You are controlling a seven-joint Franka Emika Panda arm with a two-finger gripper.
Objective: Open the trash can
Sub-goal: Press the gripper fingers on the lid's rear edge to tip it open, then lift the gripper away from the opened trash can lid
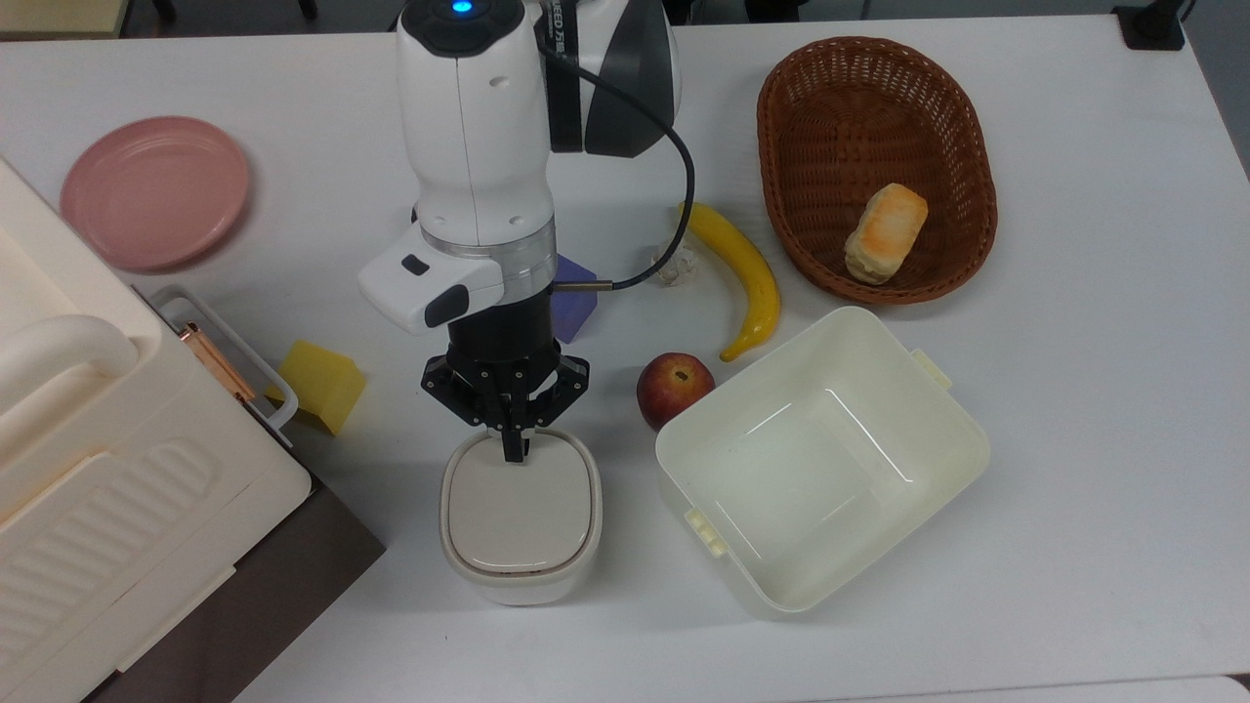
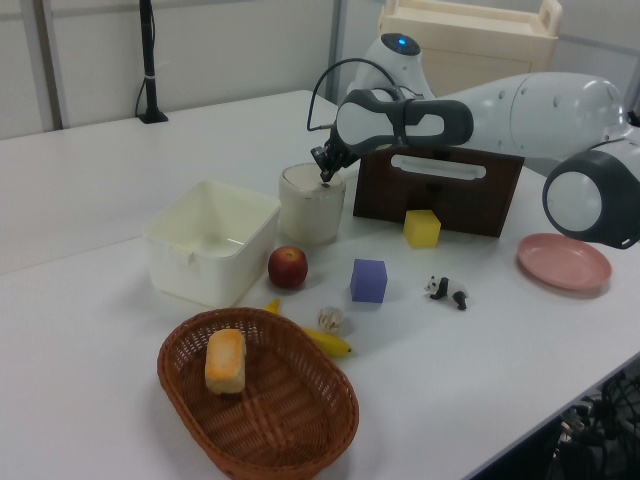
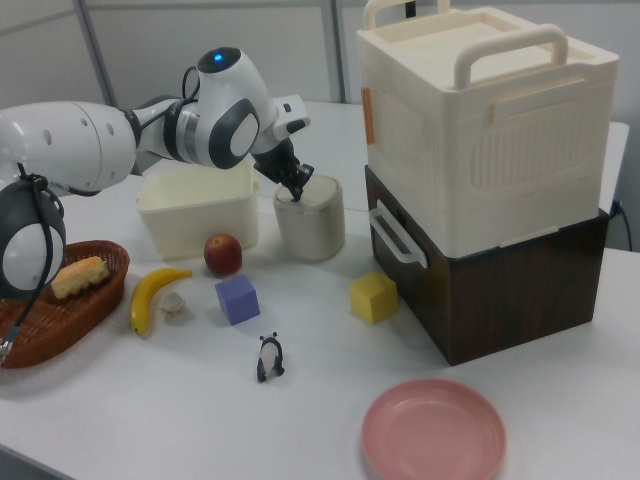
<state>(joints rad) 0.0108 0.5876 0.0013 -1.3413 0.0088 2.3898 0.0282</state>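
Beige plastic, grey lid: the bin (image 1: 520, 517) sits on the white table (image 1: 1074, 439), its lid down flat, and my gripper (image 1: 510, 451) comes in from above with both fingers drawn tight together, holding nothing. Their joined tip is just above the lid's edge nearest my arm, at the top view's upper rim of the bin (the spot itself is covered by the fingers). In the left view my gripper (image 2: 325, 178) is just over the top of the bin (image 2: 311, 205); in the right view my gripper (image 3: 297, 191) is just over the bin (image 3: 309, 218) at the lid's left side.

Just beside the bin, on the top view's right, stands a cream tub (image 1: 822, 459), with an apple (image 1: 674, 389) between the two and touching the tub's wall. A banana (image 1: 739, 275) lies beyond the apple, near a wicker basket (image 1: 820, 127) that holds a bread roll (image 1: 885, 232). A purple block (image 1: 574, 299) is partly hidden under my wrist. On the top view's left are a yellow block (image 1: 320, 385), a pink plate (image 1: 154, 191) and a big cream ribbed box (image 1: 107, 488).
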